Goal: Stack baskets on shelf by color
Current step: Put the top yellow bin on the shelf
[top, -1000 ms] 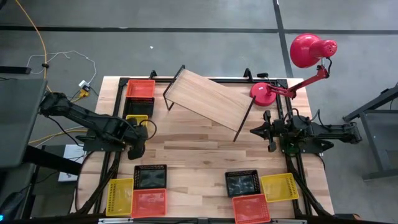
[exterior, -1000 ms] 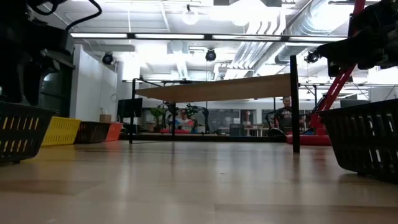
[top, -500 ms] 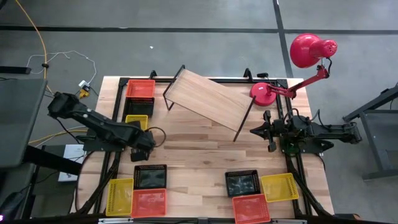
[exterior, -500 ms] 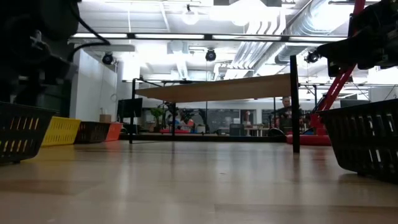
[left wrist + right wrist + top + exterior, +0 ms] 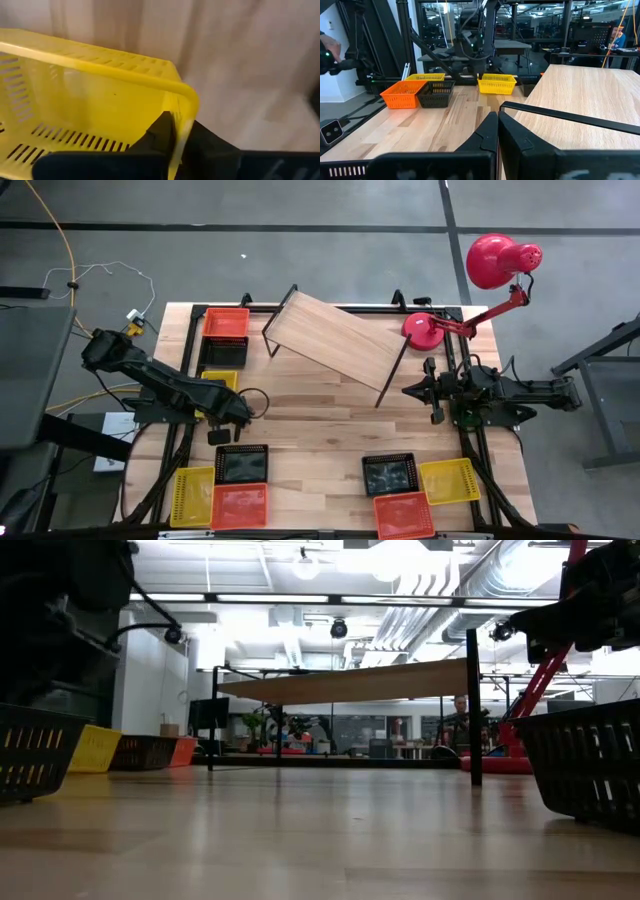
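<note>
My left gripper (image 5: 232,402) is shut on a yellow basket (image 5: 95,95) at the table's left. The right wrist view shows this basket (image 5: 496,83) level under the arm. Beyond it toward the far edge stand a black basket (image 5: 222,352) and an orange-red one (image 5: 226,322). The empty wooden shelf (image 5: 335,340) stands askew on its black legs at the far middle. My right gripper (image 5: 432,392) waits shut at the table's right, beside the shelf. My left gripper pinches the yellow basket's side wall (image 5: 181,107) close to a corner, one finger (image 5: 160,131) inside the basket and the other outside. The fingers come from above, pointing down. Whether the basket is clear of the table, I cannot tell.
Near left stand a black (image 5: 243,465), a yellow (image 5: 192,495) and an orange-red basket (image 5: 240,505). Near right are three more (image 5: 390,473), (image 5: 450,480), (image 5: 405,513). A red desk lamp (image 5: 425,328) stands at the far right. People show in the room behind.
My left arm has reached out over the table's left side, and its gripper now stands over the yellow basket's near end.
</note>
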Tool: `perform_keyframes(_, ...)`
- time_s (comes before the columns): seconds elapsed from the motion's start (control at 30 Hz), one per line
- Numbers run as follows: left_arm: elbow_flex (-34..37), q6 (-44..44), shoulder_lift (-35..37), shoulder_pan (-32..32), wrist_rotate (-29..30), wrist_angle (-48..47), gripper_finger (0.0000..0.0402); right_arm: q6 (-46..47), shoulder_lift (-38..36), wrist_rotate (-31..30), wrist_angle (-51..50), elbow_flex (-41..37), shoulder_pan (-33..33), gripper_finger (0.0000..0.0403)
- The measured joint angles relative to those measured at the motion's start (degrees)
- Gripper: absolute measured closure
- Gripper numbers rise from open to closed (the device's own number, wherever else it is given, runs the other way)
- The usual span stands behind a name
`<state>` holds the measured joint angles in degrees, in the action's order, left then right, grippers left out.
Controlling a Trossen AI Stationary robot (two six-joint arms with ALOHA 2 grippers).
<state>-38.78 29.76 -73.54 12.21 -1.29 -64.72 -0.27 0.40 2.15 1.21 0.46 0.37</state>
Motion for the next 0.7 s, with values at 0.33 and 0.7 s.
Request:
perform_keyframes(0.33,-23.4,-5.0,5.7,-0.7,-3.5,-17.3,0.0401,0.0,0.0,0.0,0.0,0.0,0.0,0.0402)
perform_keyframes(0.7,-56.1,-24.6,-5.0,-4.9,12.7,-25.0,0.0401,0.0,0.0,0.0,0.0,0.0,0.0,0.0402)
